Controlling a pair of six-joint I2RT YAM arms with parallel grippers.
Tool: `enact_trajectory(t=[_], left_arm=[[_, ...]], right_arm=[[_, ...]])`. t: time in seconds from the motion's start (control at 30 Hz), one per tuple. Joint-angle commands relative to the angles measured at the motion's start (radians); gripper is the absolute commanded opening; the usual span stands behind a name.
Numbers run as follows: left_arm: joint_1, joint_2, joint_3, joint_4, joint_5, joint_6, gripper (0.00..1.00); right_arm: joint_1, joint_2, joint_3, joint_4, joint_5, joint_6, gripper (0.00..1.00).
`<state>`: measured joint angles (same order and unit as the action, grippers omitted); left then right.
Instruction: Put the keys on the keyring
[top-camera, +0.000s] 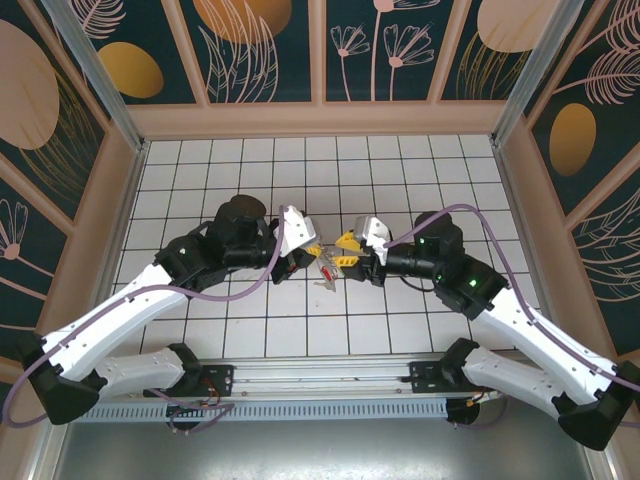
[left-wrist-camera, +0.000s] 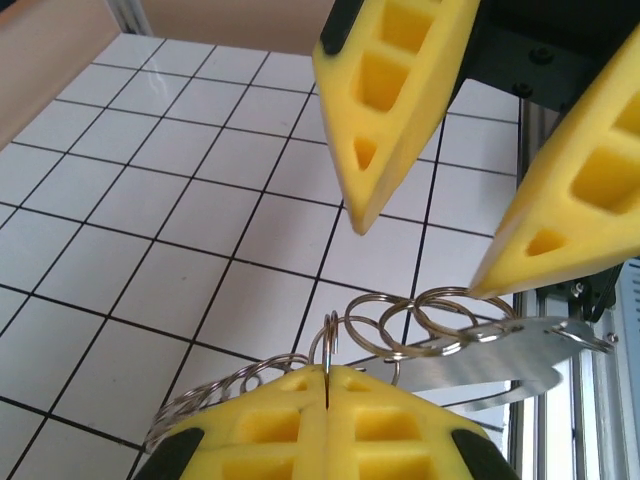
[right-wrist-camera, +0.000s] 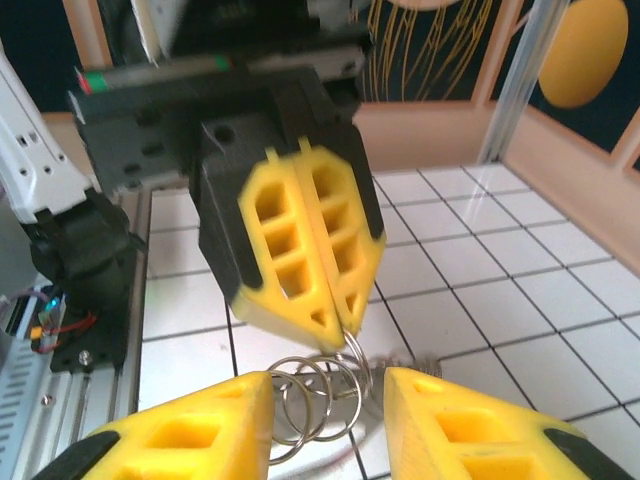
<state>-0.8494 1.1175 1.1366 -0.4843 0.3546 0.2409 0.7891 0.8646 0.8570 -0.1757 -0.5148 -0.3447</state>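
- Left gripper (left-wrist-camera: 328, 388) pinched shut on the keyring (left-wrist-camera: 400, 325), a chain of wire rings.
- Right gripper (left-wrist-camera: 420, 258) part-open, gripping nothing; rings lay between its 2 fingertips.
- Silvery key (left-wrist-camera: 500, 355) hung off them.

Split rings (left-wrist-camera: 400, 322): silvery round wire loops, linked in an overlapping chain, lower centre of the left wrist view, raised off the tiles. One loop stands on edge, pinched in the seam of the tightly clamped left gripper (left-wrist-camera: 327, 372). Silvery key (left-wrist-camera: 500, 350): flat, thin, roughly horizontal, lower right, overlapping the chain's right end; can't tell which loop carries it. Red key head (top-camera: 327, 271): tiny red speck, centre of the top view, pose unreadable.
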Motion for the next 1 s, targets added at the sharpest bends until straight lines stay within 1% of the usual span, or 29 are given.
enact_trajectory(t=[0.0, 0.33, 0.73, 0.83, 0.97], left_arm=[[0.000, 0.002, 0.046, -0.036, 0.004, 0.042, 0.00], [-0.002, 0.022, 0.056, -0.042, 0.047, 0.049, 0.00], [-0.004, 0.016, 0.065, -0.032, 0.094, 0.039, 0.00], [-0.005, 0.016, 0.063, -0.025, 0.104, 0.034, 0.00], [-0.007, 0.021, 0.064, -0.020, 0.108, 0.034, 0.00]], right_arm=[[0.009, 0.014, 0.019, -0.033, 0.032, -0.039, 0.34], [0.009, 0.041, 0.013, 0.003, 0.038, -0.043, 0.33], [0.010, 0.074, 0.009, 0.033, 0.004, -0.043, 0.33], [0.009, 0.081, 0.008, 0.041, -0.002, -0.045, 0.31], [0.009, 0.083, 0.004, 0.056, -0.009, -0.043, 0.27]])
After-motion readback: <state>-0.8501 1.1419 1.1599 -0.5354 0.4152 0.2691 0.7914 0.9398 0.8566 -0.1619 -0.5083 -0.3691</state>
